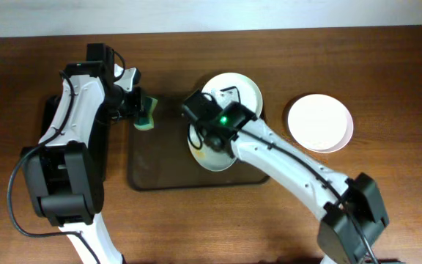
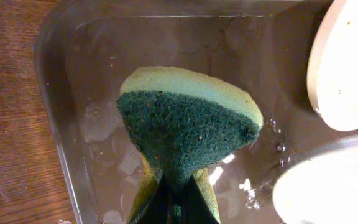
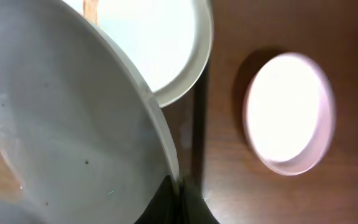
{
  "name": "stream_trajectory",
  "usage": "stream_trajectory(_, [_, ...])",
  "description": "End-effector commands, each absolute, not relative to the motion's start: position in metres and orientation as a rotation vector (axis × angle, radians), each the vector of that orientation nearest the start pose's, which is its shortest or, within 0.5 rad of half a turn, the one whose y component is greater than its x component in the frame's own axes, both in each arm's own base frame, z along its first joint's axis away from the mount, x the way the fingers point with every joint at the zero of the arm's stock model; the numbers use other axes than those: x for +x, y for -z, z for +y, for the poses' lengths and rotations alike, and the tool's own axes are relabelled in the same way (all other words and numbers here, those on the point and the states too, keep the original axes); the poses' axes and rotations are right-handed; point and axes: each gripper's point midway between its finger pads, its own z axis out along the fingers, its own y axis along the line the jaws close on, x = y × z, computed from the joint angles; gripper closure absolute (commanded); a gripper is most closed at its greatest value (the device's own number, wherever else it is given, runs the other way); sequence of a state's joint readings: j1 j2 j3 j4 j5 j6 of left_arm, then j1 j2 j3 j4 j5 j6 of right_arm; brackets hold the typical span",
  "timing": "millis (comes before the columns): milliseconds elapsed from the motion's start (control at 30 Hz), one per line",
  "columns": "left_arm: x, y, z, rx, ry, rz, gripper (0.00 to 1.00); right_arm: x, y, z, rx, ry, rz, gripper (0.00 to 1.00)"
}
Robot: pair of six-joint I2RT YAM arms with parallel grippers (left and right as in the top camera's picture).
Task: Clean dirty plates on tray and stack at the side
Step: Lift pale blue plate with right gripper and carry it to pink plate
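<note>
The dark-brown tray lies mid-table. My right gripper is shut on the rim of a white plate and holds it tilted over the tray. In the right wrist view this plate shows an orange-brown smear at its left edge, with the jaws on its rim. A second pale plate lies at the tray's back right. A third plate lies on the table to the right. My left gripper is shut on a green-and-yellow sponge above the tray's back left corner, apart from the plates.
A narrow black tray lies at the left under the left arm. In the left wrist view the sponge hangs over the wet tray floor, with plates at the right.
</note>
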State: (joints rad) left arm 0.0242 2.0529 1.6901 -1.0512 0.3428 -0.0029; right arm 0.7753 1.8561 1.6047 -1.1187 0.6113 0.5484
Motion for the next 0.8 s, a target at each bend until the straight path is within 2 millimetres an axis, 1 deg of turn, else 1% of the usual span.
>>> stream_trajectory(0, [0.429, -0.083, -0.050, 0.032, 0.506, 2.940, 0.99, 0.351, -0.198, 0.203, -0.213, 0.626, 2.327, 0.96])
stream_trajectory(33, [0.429, -0.083, -0.053, 0.041, 0.507, 2.941, 0.99, 0.349, -0.205, 0.206, -0.226, 0.657, 2.279, 0.96])
stream_trajectory(67, [0.428, -0.083, -0.056, 0.053, 0.507, 2.942, 0.99, 0.347, -0.216, 0.210, -0.236, 0.704, 2.203, 0.96])
stream_trajectory(100, [0.428, -0.083, -0.061, 0.068, 0.509, 2.943, 0.99, 0.343, -0.238, 0.216, -0.248, 0.788, 2.057, 0.96])
stream_trajectory(200, [0.428, -0.082, -0.058, 0.064, 0.497, 2.945, 0.99, 0.334, -0.274, 0.224, -0.193, 0.858, 1.840, 0.96])
stream_trajectory(233, [0.428, -0.082, -0.060, 0.070, 0.493, 2.946, 0.99, 0.327, -0.287, 0.229, -0.173, 0.871, 1.756, 0.96])
stream_trajectory(267, [0.428, -0.082, -0.061, 0.076, 0.493, 2.947, 0.99, 0.322, -0.295, 0.234, -0.170, 0.876, 1.707, 0.96])
stream_trajectory(300, [0.428, -0.082, -0.062, 0.077, 0.493, 2.946, 0.99, 0.319, -0.298, 0.238, -0.172, 0.871, 1.688, 0.96])
stream_trajectory(400, [0.428, -0.082, -0.060, 0.072, 0.493, 2.947, 1.00, 0.319, -0.297, 0.238, -0.134, 0.834, 1.691, 0.96])
stream_trajectory(433, [0.428, -0.082, -0.060, 0.073, 0.493, 2.946, 0.99, 0.319, -0.291, 0.239, -0.143, 0.813, 1.727, 0.96])
stream_trajectory(467, [0.428, -0.082, -0.061, 0.074, 0.493, 2.946, 0.99, 0.320, -0.276, 0.243, -0.161, 0.763, 1.810, 0.96])
stream_trajectory(500, [0.428, -0.082, -0.061, 0.074, 0.493, 2.946, 0.99, 0.320, -0.254, 0.246, -0.149, 0.670, 1.934, 0.96])
stream_trajectory(533, [0.428, -0.082, -0.061, 0.074, 0.493, 2.946, 1.00, 0.321, -0.222, 0.251, -0.117, 0.528, 2.126, 0.96])
stream_trajectory(600, [0.428, -0.082, -0.060, 0.072, 0.493, 2.947, 0.99, 0.324, -0.168, 0.267, -0.066, 0.233, 2.471, 0.96])
stream_trajectory(633, [0.428, -0.082, -0.061, 0.072, 0.494, 2.947, 0.99, 0.326, -0.148, 0.272, -0.039, 0.130, 2.589, 0.96])
stream_trajectory(667, [0.428, -0.082, -0.061, 0.073, 0.494, 2.947, 0.99, 0.328, -0.139, 0.272, -0.026, 0.102, 2.632, 0.96])
stream_trajectory(700, [0.428, -0.082, -0.061, 0.072, 0.494, 2.947, 1.00, 0.328, -0.127, 0.273, -0.018, 0.084, 2.682, 0.96])
stream_trajectory(733, [0.428, -0.082, -0.061, 0.072, 0.494, 2.947, 0.99, 0.326, -0.106, 0.274, -0.014, 0.066, 2.760, 0.96])
stream_trajectory(767, [0.427, -0.082, -0.061, 0.072, 0.494, 2.947, 0.99, 0.325, -0.092, 0.277, -0.027, 0.065, 2.800, 0.96])
